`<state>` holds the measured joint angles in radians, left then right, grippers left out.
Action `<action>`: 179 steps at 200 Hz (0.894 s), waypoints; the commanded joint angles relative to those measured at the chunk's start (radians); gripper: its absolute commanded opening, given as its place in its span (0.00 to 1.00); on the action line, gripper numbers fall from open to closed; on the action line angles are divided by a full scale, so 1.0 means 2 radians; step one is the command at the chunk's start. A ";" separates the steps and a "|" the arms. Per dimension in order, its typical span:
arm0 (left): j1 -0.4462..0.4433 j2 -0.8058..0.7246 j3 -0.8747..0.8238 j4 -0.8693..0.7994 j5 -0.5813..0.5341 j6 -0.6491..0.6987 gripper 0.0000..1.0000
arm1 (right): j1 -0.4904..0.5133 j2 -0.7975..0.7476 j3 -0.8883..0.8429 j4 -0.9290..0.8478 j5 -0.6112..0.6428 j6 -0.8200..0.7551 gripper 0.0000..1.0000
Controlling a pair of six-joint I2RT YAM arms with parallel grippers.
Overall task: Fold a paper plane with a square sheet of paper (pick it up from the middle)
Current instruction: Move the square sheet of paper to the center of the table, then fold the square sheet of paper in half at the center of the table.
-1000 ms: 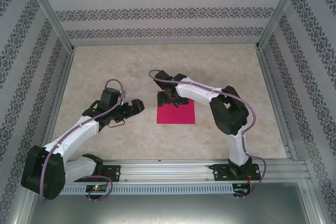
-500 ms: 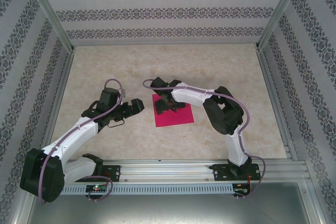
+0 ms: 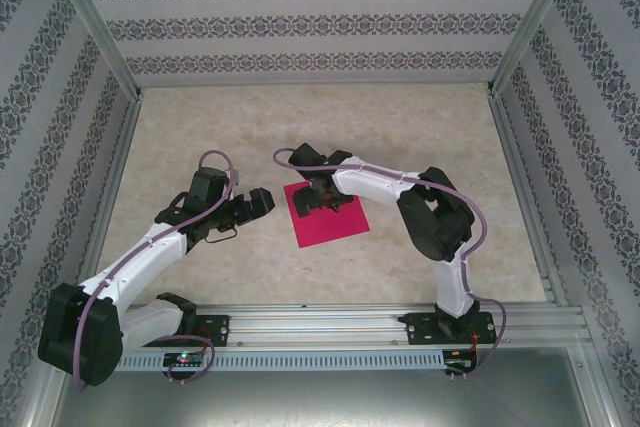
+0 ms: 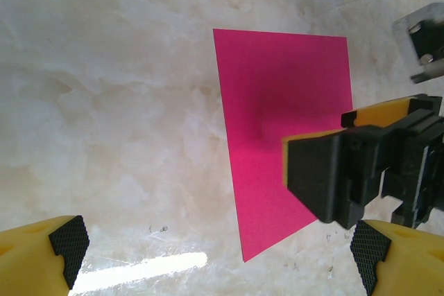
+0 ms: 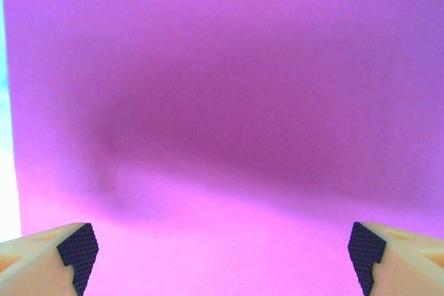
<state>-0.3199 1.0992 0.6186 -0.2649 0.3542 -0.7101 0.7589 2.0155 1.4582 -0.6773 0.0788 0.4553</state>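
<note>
Two grippers stand wide open, and neither has hold of anything. The right gripper (image 3: 318, 199) is down low over the far part of the square sheet of paper (image 3: 328, 229), a pad on either side of a stretch of pink. The left gripper (image 3: 262, 202) hovers just beside the sheet's left corner. The sheet lies near the middle of the tabletop (image 3: 420, 127), with no crease in it. A second ago it sat square to the tabletop's near edge. Now it is skewed, its far left corner swung toward the left arm, and the whole sheet has slid slightly left. The right gripper has travelled left with it, while the left arm has kept its place. I judge that the right fingers dragged the paper round rather than lifting it. The right wrist view shows only a soft shadow between the pads, so the paper seems to lie flat there. The pick-up from the middle is not yet made, and the turned sheet now offers a corner to the left gripper.
</note>
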 commanded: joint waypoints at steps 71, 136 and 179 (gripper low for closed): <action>-0.004 -0.018 0.003 -0.014 -0.019 0.008 1.00 | -0.015 0.033 -0.022 -0.005 0.011 0.102 0.94; -0.003 -0.016 0.006 -0.020 -0.023 0.009 1.00 | -0.005 0.002 -0.072 0.047 0.026 0.264 0.94; -0.004 -0.023 0.005 -0.022 -0.028 0.013 1.00 | 0.005 -0.030 -0.027 0.007 0.039 0.103 0.96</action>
<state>-0.3199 1.0775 0.6186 -0.2848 0.3168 -0.7067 0.7444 2.0087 1.3720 -0.5934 0.1493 0.8356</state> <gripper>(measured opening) 0.999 0.956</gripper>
